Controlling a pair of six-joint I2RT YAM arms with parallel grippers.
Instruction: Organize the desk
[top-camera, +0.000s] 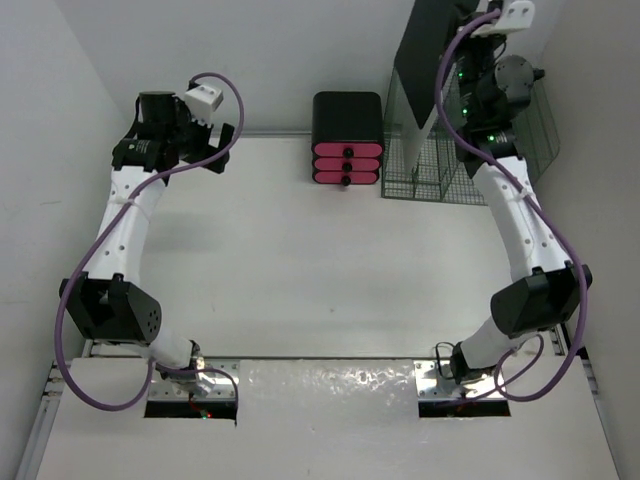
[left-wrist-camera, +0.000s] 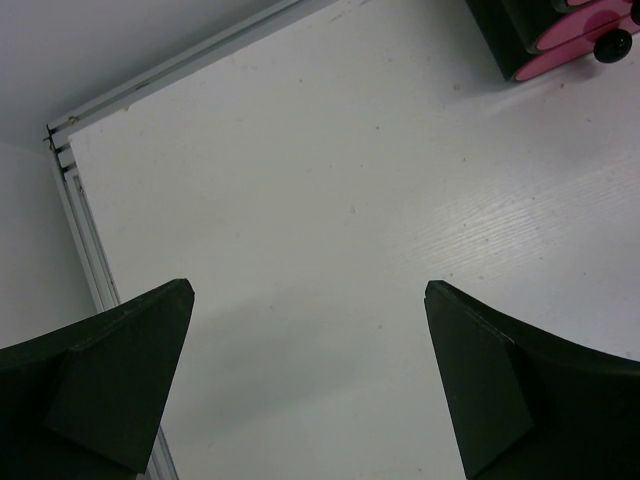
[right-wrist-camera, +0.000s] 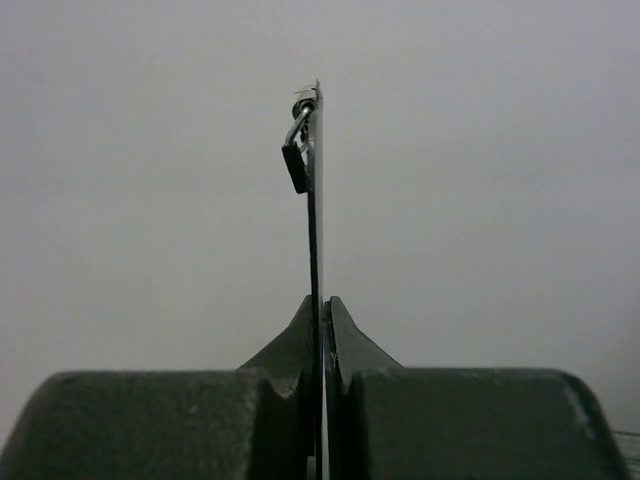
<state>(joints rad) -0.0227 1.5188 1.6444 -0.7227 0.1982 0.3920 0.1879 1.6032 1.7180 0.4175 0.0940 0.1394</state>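
1. R jaws: shut tight on one edge of black clipboard (top-camera: 425, 50); board shows edge-on in wrist view, its clip (right-wrist-camera: 297, 165) at the end away from jaws.
2. L jaws: wide open, nothing between them, above bare white bench (left-wrist-camera: 330, 200) nr far-left corner.
3. Clipboard is held up over wire rack (top-camera: 440, 165) at far-right corner.
4. Black/pink drawer unit (top-camera: 347, 140): mid far edge.
5. Bench spans under both arms, w/ metal rails at its edges.

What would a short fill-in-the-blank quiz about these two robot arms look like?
1. The right gripper is clamped on a thin black ____.
2. The left gripper hangs ____, holding nothing.
3. The drawer unit has ____ pink drawers.
Missing words: clipboard; open; three.
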